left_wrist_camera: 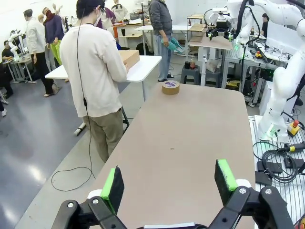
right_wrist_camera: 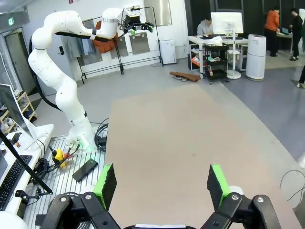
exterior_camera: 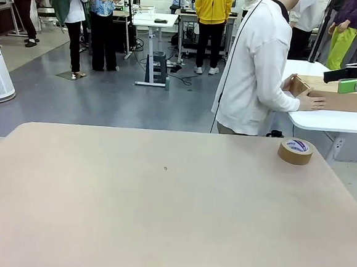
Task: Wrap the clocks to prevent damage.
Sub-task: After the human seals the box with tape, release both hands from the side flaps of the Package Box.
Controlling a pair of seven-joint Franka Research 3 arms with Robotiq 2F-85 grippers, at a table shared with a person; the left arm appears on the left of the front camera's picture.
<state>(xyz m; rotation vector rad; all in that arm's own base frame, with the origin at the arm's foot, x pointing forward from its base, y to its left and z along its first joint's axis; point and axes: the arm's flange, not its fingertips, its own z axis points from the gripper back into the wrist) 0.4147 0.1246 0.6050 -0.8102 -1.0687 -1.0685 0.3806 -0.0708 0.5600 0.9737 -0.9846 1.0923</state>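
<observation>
Both pincers stand wide open and hold nothing: left gripper (left_wrist_camera: 169, 186) and right gripper (right_wrist_camera: 162, 185) hover over the bare tan table (exterior_camera: 159, 218). No clocks are on it; a person (exterior_camera: 258, 65) at the far right handles a cardboard box (exterior_camera: 339, 96) on a neighbouring white table. Clocks would likely be fragile, best held by the rim. At far right lies 1 roll of brown tape (exterior_camera: 295, 151); its label is unreadable.

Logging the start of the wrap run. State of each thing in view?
tape roll: flat on the table's far right corner, untouched
cardboard box: on the white side table, person's hands on it
left gripper: open, empty, above the table
right gripper: open, empty, above the table
table: bare apart from the tape
</observation>
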